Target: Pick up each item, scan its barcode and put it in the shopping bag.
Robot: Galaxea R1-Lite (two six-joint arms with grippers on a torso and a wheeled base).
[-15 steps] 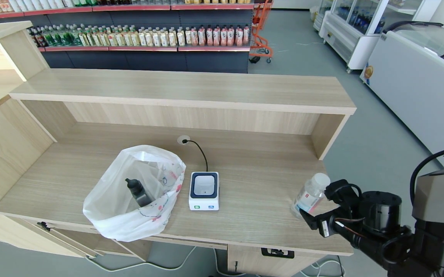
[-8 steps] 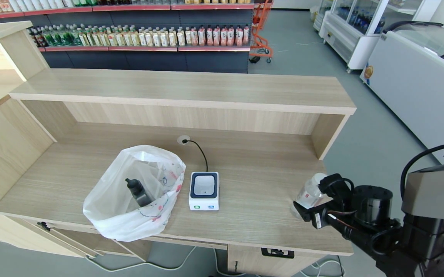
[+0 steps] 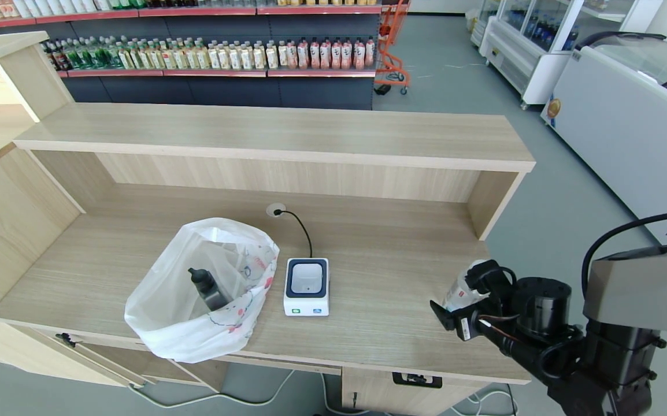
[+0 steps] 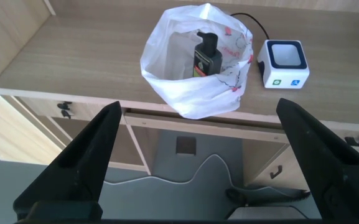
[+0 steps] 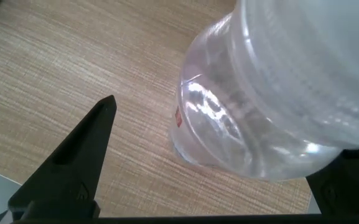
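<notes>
A clear plastic bottle (image 3: pixel 459 287) with a white and red label stands on its base at the right end of the light wooden counter (image 3: pixel 380 260), close to the front edge. Its long axis runs up and down. In the right wrist view the cap end faces the camera and the base sits on the wood grain beyond it.

The right gripper (image 3: pixel 454 293) is spread wide around the bottle, one black finger on each side. The head view hides the cap and much of the bottle behind the gripper. The right wrist view shows bare wood between one finger (image 5: pixel 79 162) and the bottle wall. The other finger lies at the bottle's far side, and I cannot tell whether it touches.

Well apart toward the left stands a white box-shaped barcode scanner (image 3: pixel 307 286) with a dark window on top. A black cable (image 3: pixel 301 228) runs from it to a hole in the counter. Just beside the scanner sits a white plastic shopping bag (image 3: pixel 195 323) with a pink print, mouth open, holding a black bottle (image 3: pixel 206 289) upright.

The left gripper (image 4: pixel 198 155) hangs in front of the counter, fingers wide apart and holding nothing. Its view also takes in the front panels below the counter and a pale cord (image 4: pixel 198 171) on the floor.
</notes>
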